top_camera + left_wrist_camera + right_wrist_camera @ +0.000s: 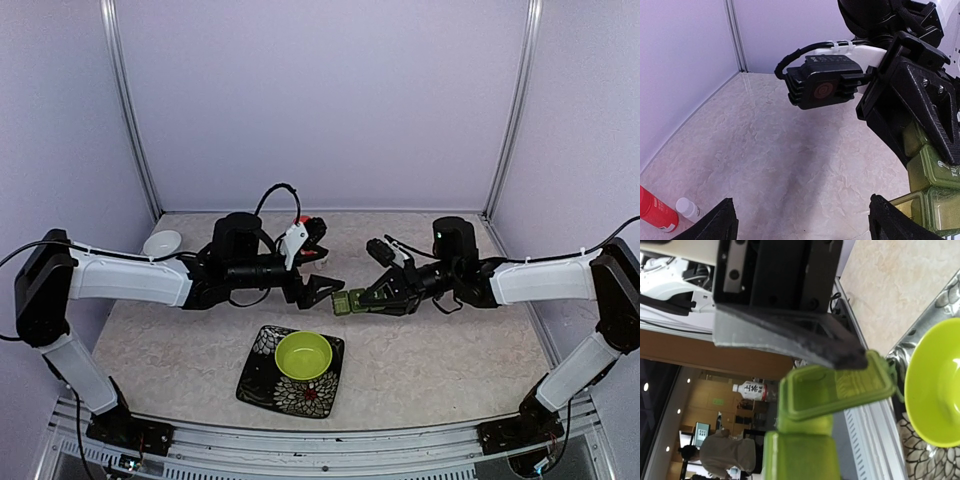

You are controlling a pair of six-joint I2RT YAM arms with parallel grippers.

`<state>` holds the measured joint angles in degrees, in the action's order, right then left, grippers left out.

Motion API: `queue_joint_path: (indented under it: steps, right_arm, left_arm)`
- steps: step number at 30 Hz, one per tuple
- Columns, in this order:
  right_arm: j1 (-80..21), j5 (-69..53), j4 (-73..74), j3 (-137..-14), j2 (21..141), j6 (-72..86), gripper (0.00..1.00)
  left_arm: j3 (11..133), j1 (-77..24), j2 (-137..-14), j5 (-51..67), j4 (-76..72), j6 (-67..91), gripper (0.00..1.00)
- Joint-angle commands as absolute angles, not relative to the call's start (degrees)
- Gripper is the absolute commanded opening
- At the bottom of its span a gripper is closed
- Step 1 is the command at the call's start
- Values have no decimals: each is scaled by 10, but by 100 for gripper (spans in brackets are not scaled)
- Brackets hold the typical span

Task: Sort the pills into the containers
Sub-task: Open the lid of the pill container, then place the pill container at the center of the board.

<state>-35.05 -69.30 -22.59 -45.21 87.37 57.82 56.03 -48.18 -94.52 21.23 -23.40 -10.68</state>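
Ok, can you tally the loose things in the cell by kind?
Pillbox: 1
Bottles: 2, red bottle and white bottle
Bowls: 2, lime bowl and white bowl
Plate: 1
Total: 6

**A:** What is seen at the centre?

**B:** A green pillbox (800, 450), blurred at its lower part, is seen with one lid (837, 390) swung open. The lid's upper edge is touched by the tip of a dark finger (790, 335) reaching down from the top.

**A:** And at the right?

**B:** A lime-green bowl (935, 385) is carried on a patterned plate (920, 455), which is set close to the tabletop's (900, 280) railed edge.
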Motion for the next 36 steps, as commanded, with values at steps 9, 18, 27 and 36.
queue_joint_path:
  steps: [9,18,27,36]
  right_arm:
    - [-340,-701,-215,-480,877,551,0]
    - [-285,-700,-210,-465,925,531,0]
    - [-242,-685,-180,-490,1036,496,0]
    - [-212,-638,-81,-605,1145,440,2]
  left_arm:
    - [555,-450,-936,177,-257,-65,92]
    - [516,-427,-899,73,-289,-35,99]
    - [496,-427,-902,62,-297,-12,99]
    - [479,-440,-885,48,-295,-17,99]
